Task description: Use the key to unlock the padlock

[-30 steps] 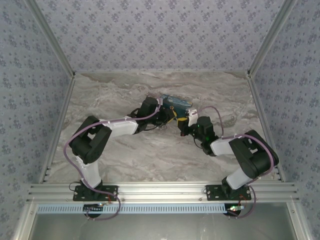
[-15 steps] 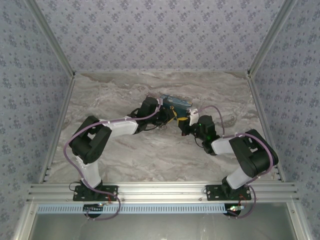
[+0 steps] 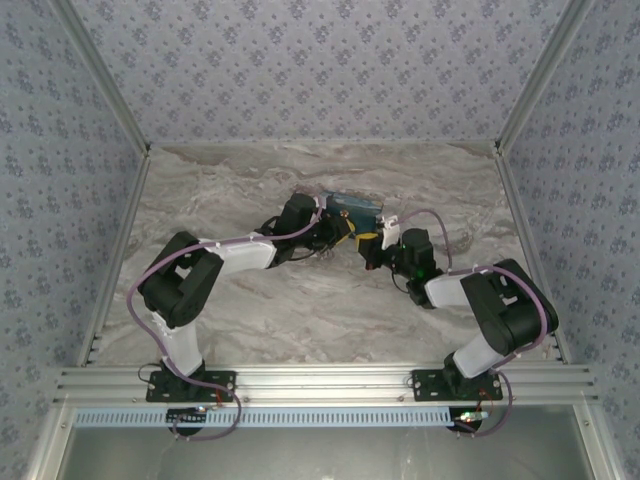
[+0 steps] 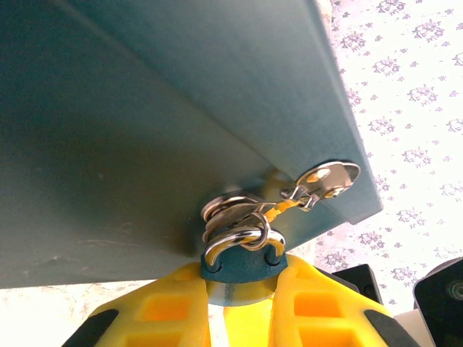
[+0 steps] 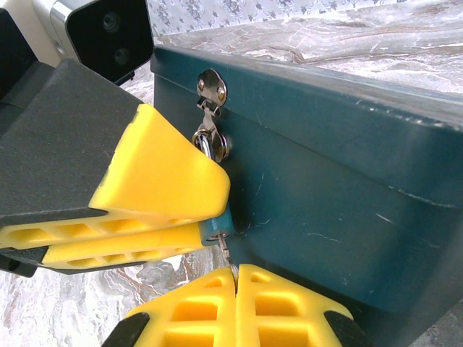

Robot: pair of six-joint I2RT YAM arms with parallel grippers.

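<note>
The small blue padlock (image 4: 240, 264) hangs by its pale shackle from the hasp (image 4: 327, 178) on the dark teal box (image 4: 181, 108). My left gripper (image 4: 239, 289) is shut on the padlock's body, yellow fingers on either side. In the right wrist view the padlock's bottom end (image 5: 219, 225) pokes out from the left gripper's yellow fingers (image 5: 159, 181). The thin key (image 5: 228, 254) runs from the padlock's keyhole down into my right gripper (image 5: 236, 278), which is shut on it. In the top view both grippers meet at the box (image 3: 352, 207): left gripper (image 3: 338, 234), right gripper (image 3: 368, 246).
The box stands on the marble table (image 3: 250, 310) near its middle back. Patterned walls (image 3: 320, 70) close in three sides. The left wrist camera housing (image 5: 108, 36) sits close above the left fingers.
The right arm's wrist has shifted slightly to the right, away from the left gripper. The left arm has stayed still.
</note>
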